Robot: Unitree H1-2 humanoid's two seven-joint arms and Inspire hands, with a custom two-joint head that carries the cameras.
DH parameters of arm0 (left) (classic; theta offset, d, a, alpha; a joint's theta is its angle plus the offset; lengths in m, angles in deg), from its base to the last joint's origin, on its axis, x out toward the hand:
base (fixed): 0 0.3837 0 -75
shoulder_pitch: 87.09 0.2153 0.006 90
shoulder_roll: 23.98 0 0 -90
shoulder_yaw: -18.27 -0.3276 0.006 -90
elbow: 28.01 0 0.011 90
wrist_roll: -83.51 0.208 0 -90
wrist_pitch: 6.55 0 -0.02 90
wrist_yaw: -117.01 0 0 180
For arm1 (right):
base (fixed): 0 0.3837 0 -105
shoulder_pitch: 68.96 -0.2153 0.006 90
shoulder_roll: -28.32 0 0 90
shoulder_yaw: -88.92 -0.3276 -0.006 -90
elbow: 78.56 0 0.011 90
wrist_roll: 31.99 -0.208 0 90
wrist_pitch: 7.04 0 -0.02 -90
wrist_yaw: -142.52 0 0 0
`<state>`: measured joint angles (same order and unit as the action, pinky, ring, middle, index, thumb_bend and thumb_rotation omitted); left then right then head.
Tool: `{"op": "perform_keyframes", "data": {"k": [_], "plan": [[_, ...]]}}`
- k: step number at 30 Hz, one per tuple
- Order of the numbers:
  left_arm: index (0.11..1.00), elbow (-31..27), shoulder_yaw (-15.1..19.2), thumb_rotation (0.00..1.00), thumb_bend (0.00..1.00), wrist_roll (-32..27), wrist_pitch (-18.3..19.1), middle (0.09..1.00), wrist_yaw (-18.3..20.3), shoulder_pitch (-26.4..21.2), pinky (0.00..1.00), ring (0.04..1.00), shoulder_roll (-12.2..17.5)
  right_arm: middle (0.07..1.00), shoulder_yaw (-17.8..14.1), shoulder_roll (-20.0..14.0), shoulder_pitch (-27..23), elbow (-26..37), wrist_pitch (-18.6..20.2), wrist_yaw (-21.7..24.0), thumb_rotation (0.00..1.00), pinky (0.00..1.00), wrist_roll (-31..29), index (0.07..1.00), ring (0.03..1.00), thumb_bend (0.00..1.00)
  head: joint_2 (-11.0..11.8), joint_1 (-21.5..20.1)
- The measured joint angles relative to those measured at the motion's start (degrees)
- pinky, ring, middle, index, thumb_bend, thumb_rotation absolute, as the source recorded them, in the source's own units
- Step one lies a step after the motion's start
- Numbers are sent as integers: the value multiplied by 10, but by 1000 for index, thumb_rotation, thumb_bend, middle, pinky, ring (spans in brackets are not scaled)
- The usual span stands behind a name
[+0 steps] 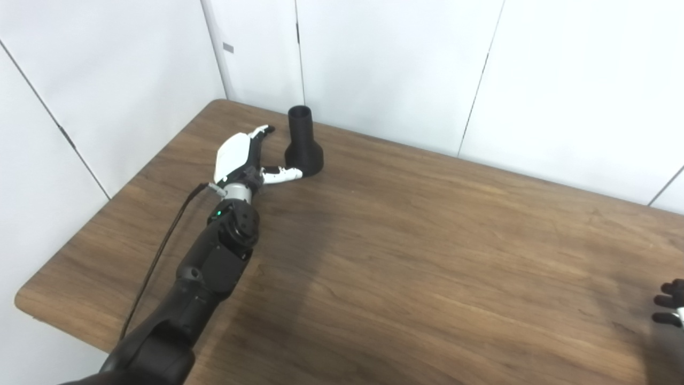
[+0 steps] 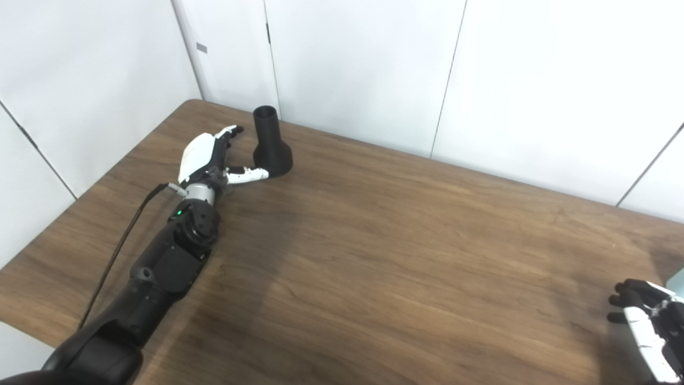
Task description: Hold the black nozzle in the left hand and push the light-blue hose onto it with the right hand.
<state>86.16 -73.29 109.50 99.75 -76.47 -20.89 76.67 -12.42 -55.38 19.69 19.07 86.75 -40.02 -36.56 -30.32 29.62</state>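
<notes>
Nearest, at the lower right edge, my right hand (image 2: 644, 329) waits over the table (image 2: 385, 267); its fingers look curled, but whether they clasp anything I cannot tell. A pale sliver at the frame edge beside it may be the light-blue hose; this is uncertain. Farther off, my left hand (image 1: 243, 155) lies spread, fingers and thumb apart, the thumb reaching the flared base of the black nozzle (image 1: 302, 143), which stands upright near the far wall. Step in hand: approach to grasp. Next, I judge, the fingers must wrap the nozzle's base.

Black arms (image 1: 214, 267), white-shelled hands, black cable (image 1: 160, 251)
</notes>
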Motion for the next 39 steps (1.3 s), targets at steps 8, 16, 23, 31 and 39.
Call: {"op": "perform_keyframes", "data": {"k": [8, 16, 23, 31, 39], "plan": [[840, 15, -15, 352, 1000, -1, -8, 849, 20, -9, 651, 796, 3, 587, -1, 0, 3, 1, 0, 0, 512, 430, 3, 544, 559, 636, -1, -6], [825, 11, -18, 374, 1000, -12, -11, 803, 49, -12, 587, 751, 10, 576, -1, 2, 6, 9, 0, 0, 510, 419, 3, 531, 547, 669, -4, -13], [826, 10, -21, 365, 1000, -14, -11, 804, 54, -13, 594, 752, 12, 571, -1, 3, 9, 13, 0, -1, 505, 416, 4, 526, 542, 686, -6, -17], [827, 10, -29, 345, 1000, -14, -11, 810, 54, -13, 630, 771, 14, 569, -1, 3, 12, 21, 0, -1, 510, 409, 8, 523, 536, 702, -8, -22], [829, 12, -57, 345, 1000, 3, -10, 849, 55, -14, 673, 806, 23, 567, -1, 5, 14, 23, 0, 0, 511, 403, 7, 523, 533, 704, -9, -25]]}}
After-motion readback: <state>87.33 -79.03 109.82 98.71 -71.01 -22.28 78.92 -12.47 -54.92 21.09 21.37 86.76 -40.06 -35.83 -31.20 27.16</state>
